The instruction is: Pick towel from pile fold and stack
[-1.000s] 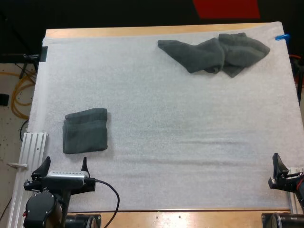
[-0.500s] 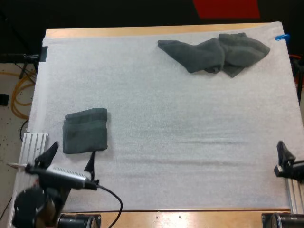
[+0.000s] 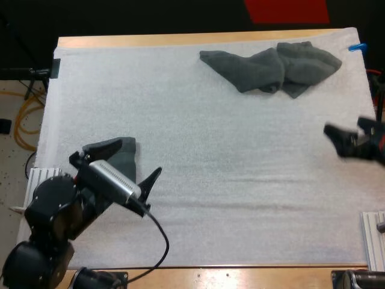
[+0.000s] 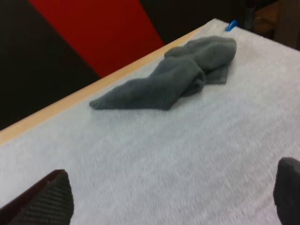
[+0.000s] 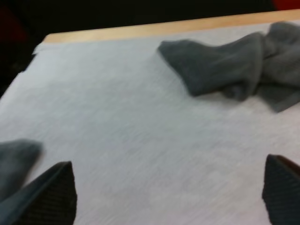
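Upper right of the high view: crumpled towel (image 3: 271,69), just short of the far edge of the mat (image 3: 210,198), long axis left–right, narrow end pointing left. Bare mat spans the whole middle. Lower left: folded towel (image 3: 125,150), partly under the left gripper (image 3: 116,165), fingers spread wide, holding nothing. Right gripper (image 3: 346,131) at the right edge over bare mat, fingers apart, empty.

Wooden table (image 3: 180,41) covered almost edge to edge by a white mat (image 3: 210,126), on which a crumpled dark grey-green towel (image 3: 271,67) lies at upper right of the high view and a folded towel (image 3: 125,153) lies at lower left, well apart.
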You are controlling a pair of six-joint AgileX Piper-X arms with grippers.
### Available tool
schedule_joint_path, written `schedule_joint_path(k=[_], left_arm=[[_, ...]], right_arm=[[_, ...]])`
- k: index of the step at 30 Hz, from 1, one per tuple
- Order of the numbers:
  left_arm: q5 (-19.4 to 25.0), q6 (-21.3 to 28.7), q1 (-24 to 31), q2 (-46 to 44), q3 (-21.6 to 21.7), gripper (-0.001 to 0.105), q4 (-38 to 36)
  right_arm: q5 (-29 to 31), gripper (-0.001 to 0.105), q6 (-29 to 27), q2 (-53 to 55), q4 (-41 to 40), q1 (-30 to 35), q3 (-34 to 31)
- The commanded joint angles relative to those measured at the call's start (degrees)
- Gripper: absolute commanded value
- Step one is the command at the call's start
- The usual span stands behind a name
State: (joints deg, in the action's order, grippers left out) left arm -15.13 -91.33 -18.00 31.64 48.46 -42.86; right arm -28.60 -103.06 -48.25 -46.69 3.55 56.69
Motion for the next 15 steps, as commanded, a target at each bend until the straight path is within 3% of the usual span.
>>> schedule_joint_path(k=[1, 3, 8, 15], left_arm=[[-0.32, -0.07, -0.17, 0.41, 0.54, 0.083, 1.32], [-0.32, -0.07, -0.16, 1.35, 0.54, 0.083, 2.34], [-0.32, -0.07, -0.16, 3.61, 0.54, 0.083, 3.62], [-1.13, -0.07, -0.16, 5.77, 0.54, 0.083, 3.68]], right_arm=[[1.88, 0.078, 0.32, -2.14, 3.1, -0.06, 0.97], [6.63, 0.078, 0.41, -7.21, 5.88, -1.04, 2.56], [26.48, 0.078, 5.7, -23.51, 11.87, -5.33, 8.41], [32.79, 0.078, 13.41, -44.27, 14.38, -5.54, 17.75]])
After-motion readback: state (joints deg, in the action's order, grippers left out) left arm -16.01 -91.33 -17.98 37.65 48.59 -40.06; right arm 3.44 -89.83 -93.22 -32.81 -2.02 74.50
